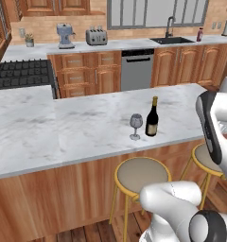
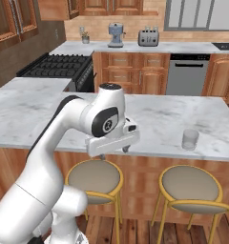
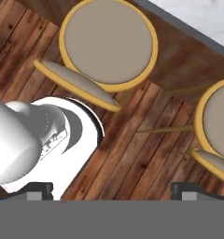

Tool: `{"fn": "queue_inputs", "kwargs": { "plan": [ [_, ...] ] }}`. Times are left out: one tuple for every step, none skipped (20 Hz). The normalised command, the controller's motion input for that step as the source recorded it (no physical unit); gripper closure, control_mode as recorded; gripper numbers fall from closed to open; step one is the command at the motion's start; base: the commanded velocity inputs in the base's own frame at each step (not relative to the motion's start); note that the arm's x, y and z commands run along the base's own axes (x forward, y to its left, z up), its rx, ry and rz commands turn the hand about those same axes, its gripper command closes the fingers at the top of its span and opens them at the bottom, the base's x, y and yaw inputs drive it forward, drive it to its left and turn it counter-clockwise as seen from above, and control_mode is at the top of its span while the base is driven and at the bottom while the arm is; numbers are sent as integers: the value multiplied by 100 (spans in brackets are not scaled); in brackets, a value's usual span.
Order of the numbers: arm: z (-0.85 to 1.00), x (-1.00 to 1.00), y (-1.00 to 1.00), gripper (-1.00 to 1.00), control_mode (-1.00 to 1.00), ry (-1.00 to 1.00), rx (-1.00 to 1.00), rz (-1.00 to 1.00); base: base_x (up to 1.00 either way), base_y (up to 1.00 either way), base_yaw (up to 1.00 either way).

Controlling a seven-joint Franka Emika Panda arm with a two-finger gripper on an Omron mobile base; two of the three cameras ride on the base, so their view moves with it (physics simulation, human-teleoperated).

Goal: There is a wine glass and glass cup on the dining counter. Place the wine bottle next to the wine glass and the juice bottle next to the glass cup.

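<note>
With wine bottle [image 1: 152,117] standing beside wine glass [image 1: 135,125] at centre frame, the empty gripper [image 2: 112,152], jaws apart, is needing the juice bottle [image 1: 199,34] next

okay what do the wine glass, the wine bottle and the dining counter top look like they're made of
Wine glass: clear glass, the counter shows through it. Wine bottle: dark, glossy glass apparently, with a gold-tan top and pale label. Dining counter: looks like polished white-grey marble with veining, on a wooden base.

dark wine bottle [image 1: 152,121] — white-grey marbled dining counter [image 1: 77,127]
</note>
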Motion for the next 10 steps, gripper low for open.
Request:
{"fn": "queue_inputs", "kwargs": {
  "plan": [
    [0,-5,0,-100,-100,-2,0,-40,0,0,0],
    [0,-1,0,-100,-100,-6,0,-25,0,0,0],
    [0,0,0,-100,-100,-5,0,-6,0,0,0],
    [0,0,0,-100,-100,0,0,-2,0,0,0],
    [0,0,0,-100,-100,0,0,0,0,0,0],
    [0,0,0,-100,-100,0,0,0,0,0,0],
    [0,0,0,-100,-100,0,0,0,0,0,0],
    [0,0,0,-100,100,0,0,0,0,0,0],
    [0,0,0,-100,100,0,0,0,0,0,0],
    [0,0,0,-100,100,0,0,0,-14,0,0]
  ]
}}
